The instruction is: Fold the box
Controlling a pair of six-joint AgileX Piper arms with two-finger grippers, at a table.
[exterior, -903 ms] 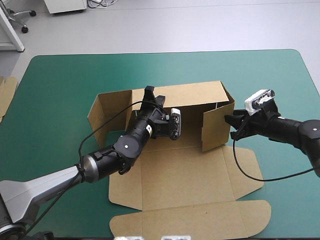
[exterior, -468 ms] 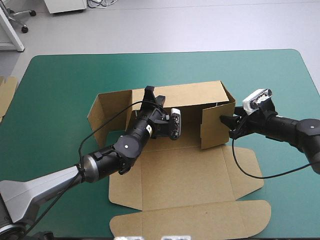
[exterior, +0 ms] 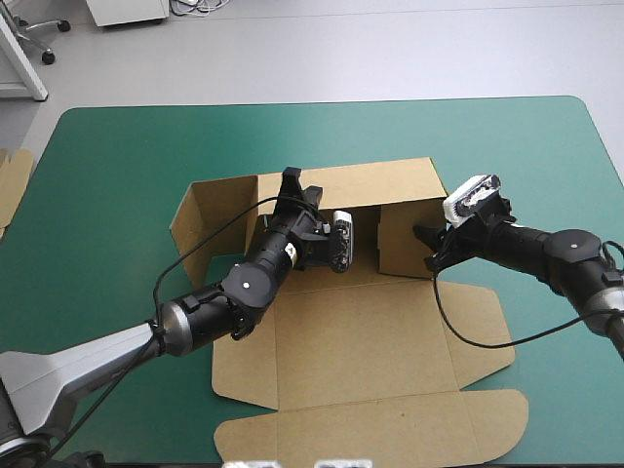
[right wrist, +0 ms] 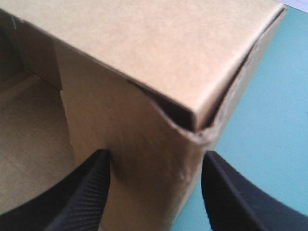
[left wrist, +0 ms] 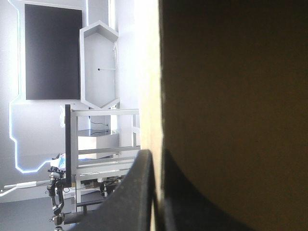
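Straddling corner of box [exterior: 370,341] R wall [exterior: 395,239], R gripper [exterior: 427,250] gapes, empty; wall lies left. L gripper [exterior: 290,177] pinches far wall [exterior: 380,180].

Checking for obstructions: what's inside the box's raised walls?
Only bare floor and the left gripper, clamped on the back wall. The right flap hides the corner behind it.

We see the box [exterior: 356,336] lying open in the middle of the table [exterior: 107,185], with its base and lid flat toward the near edge. The back wall [exterior: 390,180] stands upright, and the left flap [exterior: 200,219] is raised at its end. The right flap [exterior: 405,239] is turned inward across the base. The left gripper [exterior: 290,179] sits at the back wall's top edge. The right gripper [exterior: 427,246] touches the right flap's outer face. More board [exterior: 12,185] shows at the table's left edge.
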